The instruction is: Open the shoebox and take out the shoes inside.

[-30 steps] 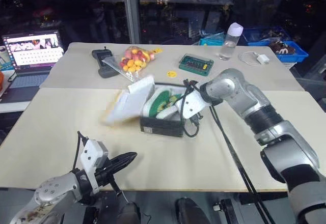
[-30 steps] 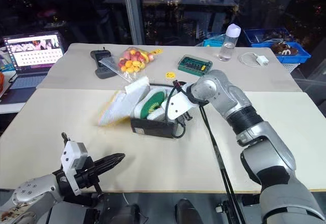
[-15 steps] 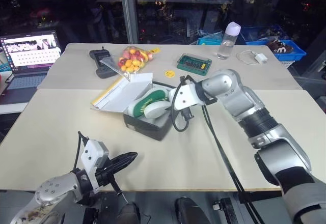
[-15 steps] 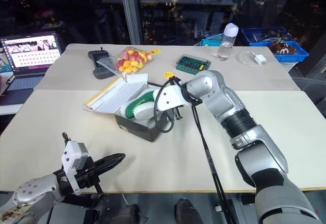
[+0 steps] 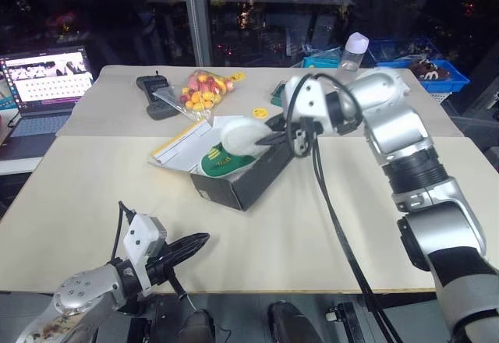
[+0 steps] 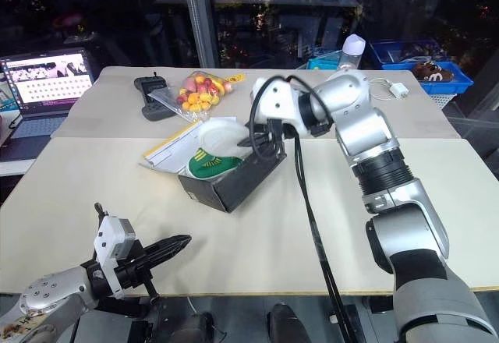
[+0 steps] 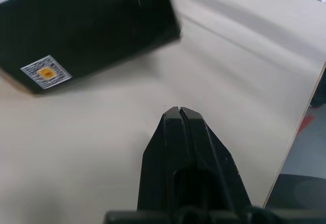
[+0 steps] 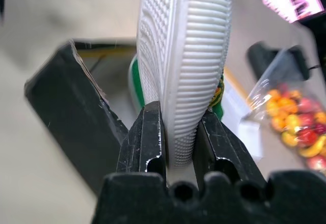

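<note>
While the shoebox (image 5: 238, 178) lies open on the table (image 5: 327, 234), one green shoe (image 6: 221, 136) with a ribbed white sole is clamped by its sole edge between the two black fingers of the right gripper (image 8: 179, 147) and held in the air just above the box. Directly below the held shoe, the second green shoe (image 6: 209, 161) is seen lying inside the box, its white trim and a yellow mark showing. The box itself is dark-sided and tilted, with the end nearest the right gripper raised; its yellow-edged lid (image 5: 183, 144), white on the inside, is folded back flat on the far side from that gripper. A white label with an orange mark is seen on the dark side in the left wrist view.

Well apart from the box, near the table's front edge, the left gripper (image 7: 179, 111) is held just above the bare tabletop with its fingers pressed together and nothing between them.

Beyond the right gripper, a clear bag of coloured fruit (image 5: 201, 91), a black handheld device (image 5: 154, 96), a small yellow disc (image 5: 259, 113), a clear bottle with a pale cap (image 5: 353, 49) and a white charger with cable (image 6: 394, 90) are set on the beige table. An open laptop (image 5: 45, 82) is placed at the far left, blue bins (image 5: 437, 72) at the far right, and dark glass behind.
</note>
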